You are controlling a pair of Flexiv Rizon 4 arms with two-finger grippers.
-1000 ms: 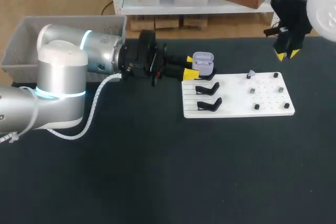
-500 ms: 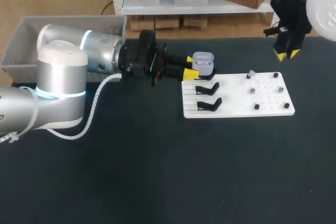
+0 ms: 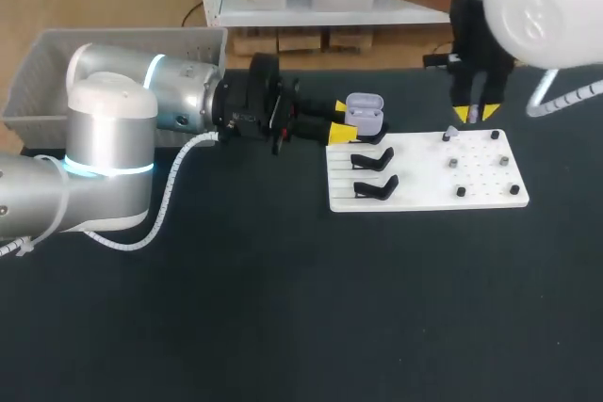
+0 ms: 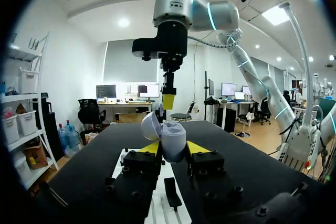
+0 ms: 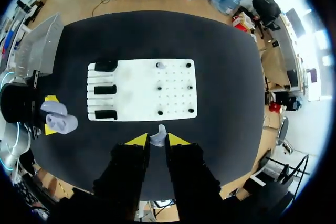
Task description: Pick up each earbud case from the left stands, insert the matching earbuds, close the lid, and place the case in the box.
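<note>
My left gripper [image 3: 345, 120] is shut on a lavender earbud case [image 3: 366, 113] and holds it with the lid open at the far left corner of the white board [image 3: 424, 185]. In the left wrist view the case [image 4: 172, 141] sits between the yellow fingertips, its lid [image 4: 149, 126] tipped back. My right gripper [image 3: 471, 116] hangs above the board's far edge, shut on a lavender earbud [image 5: 157, 138]. A second earbud [image 3: 449, 134] stands on the board just below it. The right wrist view looks down on the board [image 5: 173, 85] and the case [image 5: 60, 120].
Black case stands [image 3: 373, 157] [image 3: 375, 185] line the board's left part, and small dark pegs [image 3: 461, 191] dot its right part. A grey bin [image 3: 38, 72] stands at the table's far left, behind my left arm.
My right arm has swung left and a little nearer, from off the board's far right corner to above its far edge. The left arm and case have stayed still.
</note>
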